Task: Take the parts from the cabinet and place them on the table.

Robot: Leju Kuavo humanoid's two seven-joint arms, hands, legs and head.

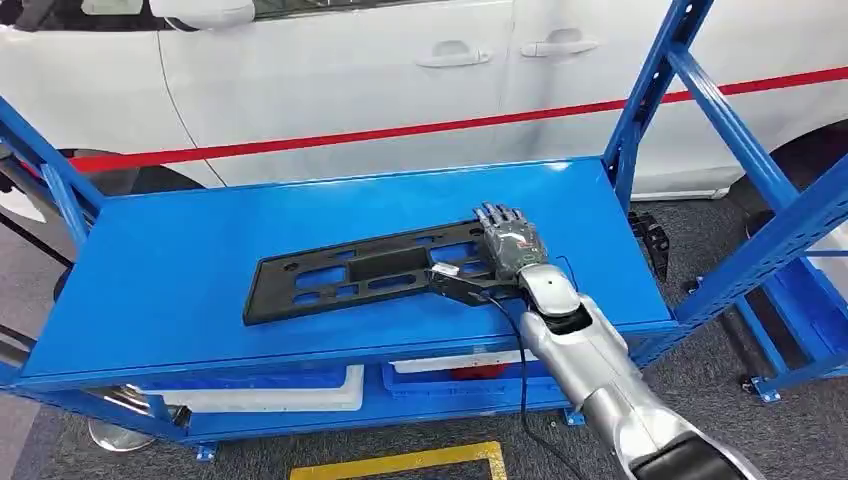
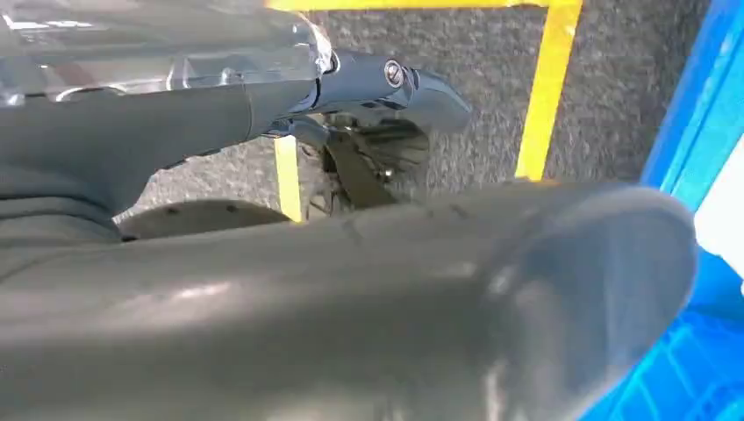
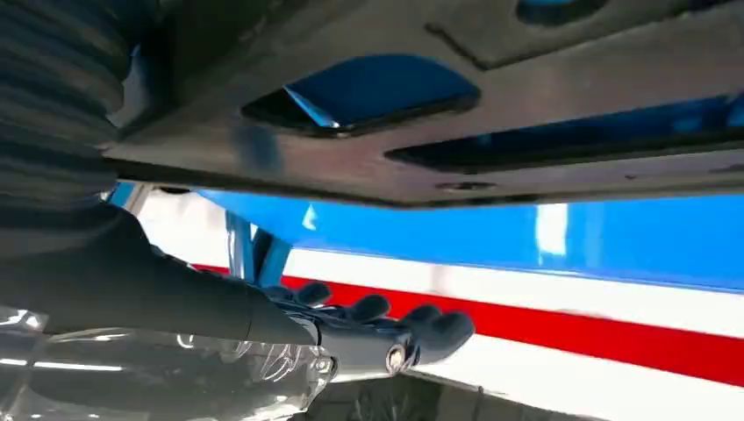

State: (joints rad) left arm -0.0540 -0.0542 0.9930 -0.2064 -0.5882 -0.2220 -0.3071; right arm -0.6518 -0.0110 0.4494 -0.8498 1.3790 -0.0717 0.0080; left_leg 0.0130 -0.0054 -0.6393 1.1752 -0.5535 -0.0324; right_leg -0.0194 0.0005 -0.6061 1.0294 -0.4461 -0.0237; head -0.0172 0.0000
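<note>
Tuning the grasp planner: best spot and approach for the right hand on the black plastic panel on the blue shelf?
Grip the right end of the black panel, coming from the shelf's open front edge. It lies flat, long and thin, so a low pinch through one of its cutouts suits best. The right hand already rests over that end; the wrist view shows its fingers extended, whether closed is unclear.

- A white car (image 1: 380,80) stands behind the rack, a red stripe (image 1: 400,133) running along its side (two door handles show above the stripe).
- White trays (image 1: 270,398) and a blue crate (image 1: 470,378) sit on the lower shelf, near its front edge.
- Yellow tape (image 1: 400,462) marks the grey carpet (image 1: 500,440) in front of the rack.
- A black cable chain (image 1: 650,240) lies on the floor past the rack's right end.
- A second blue frame (image 1: 800,290) stands at the right.
</note>
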